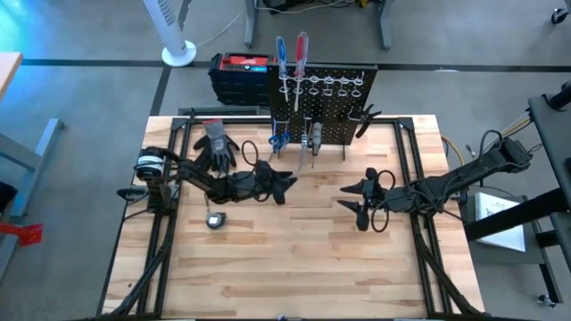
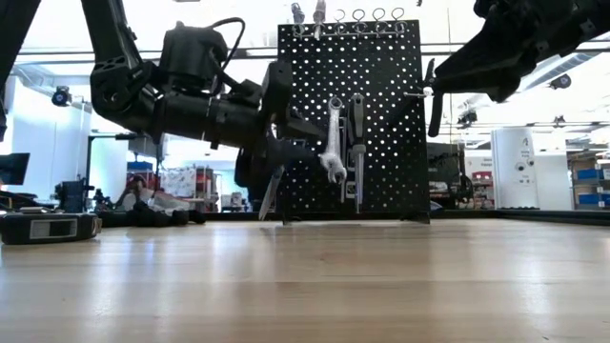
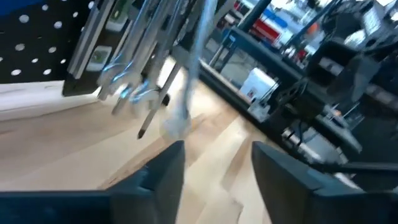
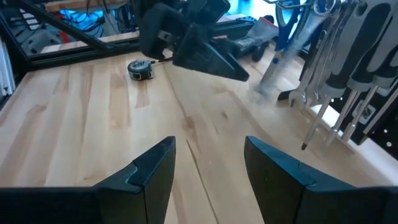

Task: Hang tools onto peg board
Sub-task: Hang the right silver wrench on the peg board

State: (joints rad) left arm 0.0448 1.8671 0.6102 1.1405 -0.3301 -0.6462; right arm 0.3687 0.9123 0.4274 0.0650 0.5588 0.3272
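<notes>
The right gripper (image 4: 208, 165) has its two dark fingers (image 4: 152, 171) apart, with bare wooden table (image 4: 93, 124) between them. Farther off, the left gripper (image 4: 199, 37) hangs over the table. A round tape measure (image 4: 140, 69) lies near it. Beside the peg board (image 4: 388, 102), screwdrivers (image 4: 348, 81) and wrenches (image 4: 311, 74) hang down, and blue-handled scissors (image 4: 283, 25).

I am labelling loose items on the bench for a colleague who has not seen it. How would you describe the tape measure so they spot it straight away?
Start at the black peg board standing at the far edge of the wooden table. Come toward the near side, past the left gripper, to the bare boards beside that arm. The tape measure is the small round dark and silver case lying alone there, unlike the floppy work gloves nearer the board.
</notes>
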